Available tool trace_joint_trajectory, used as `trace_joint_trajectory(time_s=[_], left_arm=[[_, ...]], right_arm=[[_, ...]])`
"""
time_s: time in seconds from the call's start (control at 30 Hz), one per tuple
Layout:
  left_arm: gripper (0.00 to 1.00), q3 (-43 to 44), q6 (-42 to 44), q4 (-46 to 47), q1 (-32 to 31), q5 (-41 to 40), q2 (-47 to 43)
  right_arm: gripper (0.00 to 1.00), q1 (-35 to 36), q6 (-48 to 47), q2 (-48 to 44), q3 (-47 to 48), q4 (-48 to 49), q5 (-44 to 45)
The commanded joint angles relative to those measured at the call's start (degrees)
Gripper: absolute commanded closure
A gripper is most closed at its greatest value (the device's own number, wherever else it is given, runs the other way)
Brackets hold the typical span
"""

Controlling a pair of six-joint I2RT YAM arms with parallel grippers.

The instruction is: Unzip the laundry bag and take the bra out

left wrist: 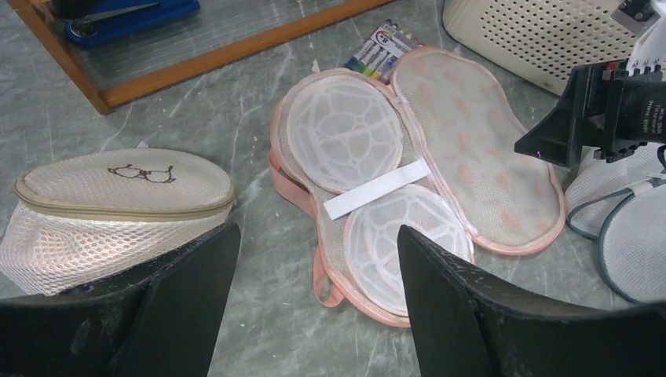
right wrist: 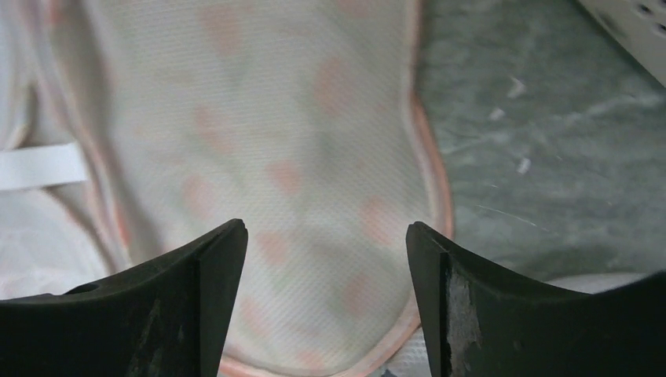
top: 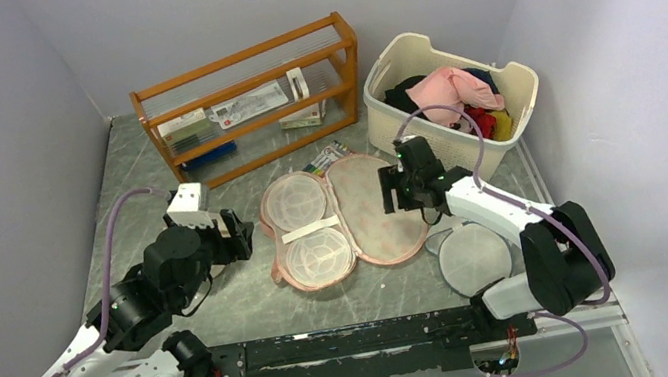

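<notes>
The laundry bag (top: pixel 377 214) lies unzipped and spread flat at the table's middle, peach rim up, pale lining showing. Its left half holds two white round mesh discs (top: pixel 318 255) joined by a white strap (left wrist: pixel 377 188). The bag also shows in the left wrist view (left wrist: pixel 479 157) and the right wrist view (right wrist: pixel 314 157). A soft pale pink garment (top: pixel 452 89), probably the bra, lies on top of the basket's clothes. My left gripper (top: pixel 238 236) (left wrist: pixel 318 239) is open and empty, left of the bag. My right gripper (top: pixel 399 190) (right wrist: pixel 326 232) is open and empty over the bag's right half.
A cream basket (top: pixel 401 122) of clothes stands at the back right. A wooden rack (top: pixel 250 100) is at the back. A pack of markers (top: pixel 325 157) lies behind the bag. Round white mesh pouches (top: pixel 473 258) lie by the right arm. A beige zipped mesh bag sits beside the left gripper.
</notes>
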Motion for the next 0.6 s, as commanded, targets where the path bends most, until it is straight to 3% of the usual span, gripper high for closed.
trace_joint_trajectory(time_s=[0.0,0.17,0.57], left_arm=[[0.15,-0.3,0.9,2.1,0.6,1.1,0.1],[0.15,-0.1,0.7,1.7,0.6,0.9,-0.2],[0.16,-0.3,1.1,2.2,0.6,1.7,0.2]], right_arm=[[0.28,-4.0,5.6,-0.1,-2.0,5.3,6.2],[0.42,-4.8,9.8,0.4,-5.8,9.6,11.5],[0.38,-4.8,12.2,6.6,-9.9,13.6,10.1]])
